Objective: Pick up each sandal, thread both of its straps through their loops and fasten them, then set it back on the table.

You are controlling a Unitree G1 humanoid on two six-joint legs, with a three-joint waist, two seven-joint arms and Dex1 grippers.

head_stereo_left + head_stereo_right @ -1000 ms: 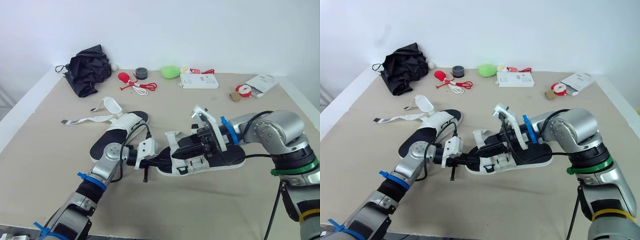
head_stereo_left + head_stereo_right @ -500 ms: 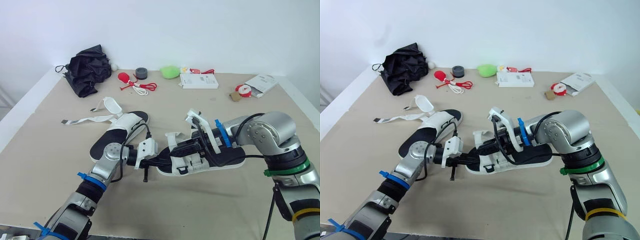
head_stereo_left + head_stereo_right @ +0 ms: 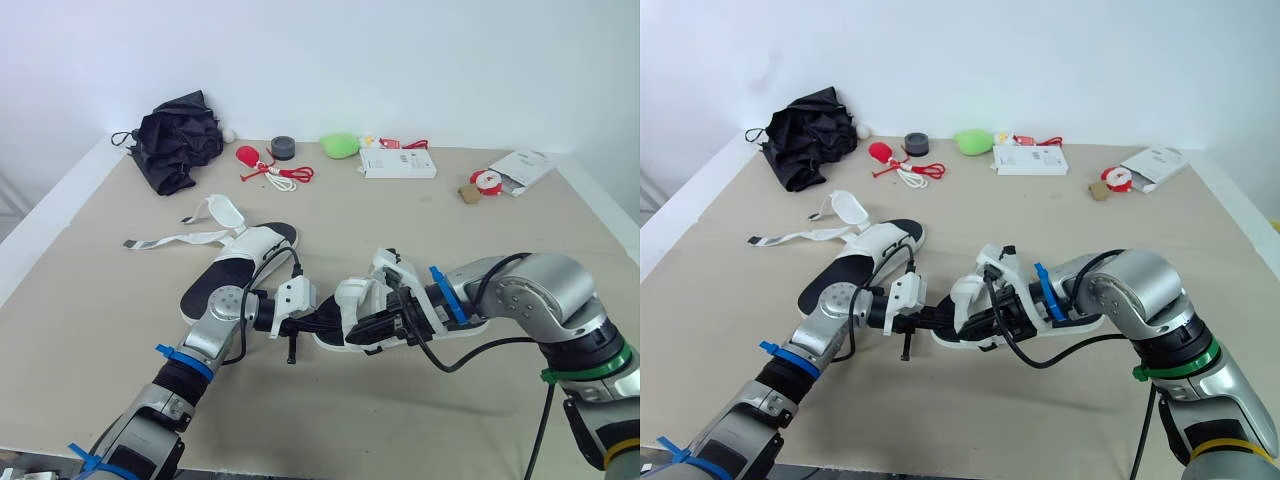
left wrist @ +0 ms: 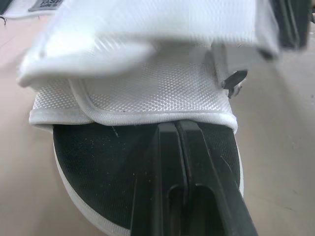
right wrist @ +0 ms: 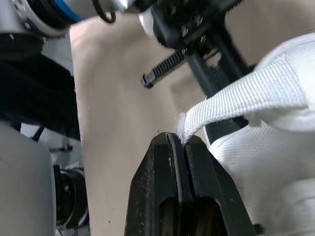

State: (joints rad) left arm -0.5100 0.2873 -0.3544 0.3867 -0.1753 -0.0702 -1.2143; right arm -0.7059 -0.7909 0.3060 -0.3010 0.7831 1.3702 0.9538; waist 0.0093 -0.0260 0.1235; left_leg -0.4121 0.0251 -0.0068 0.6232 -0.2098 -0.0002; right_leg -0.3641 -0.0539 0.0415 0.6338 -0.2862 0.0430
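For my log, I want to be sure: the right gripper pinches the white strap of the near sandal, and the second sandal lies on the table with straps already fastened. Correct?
Not quite. The straps of the second sandal are not fastened: they lie loose, spread on the table, as the left eye view shows. The right gripper does pinch the white strap of the near sandal.

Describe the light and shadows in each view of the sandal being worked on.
Left eye view: soft, even light, the sandal throwing only a faint shadow on the table. Left wrist view: its white mesh upper is bright, the insole beneath dark. Right wrist view: the strap at the right claw is brightly lit, without glare.
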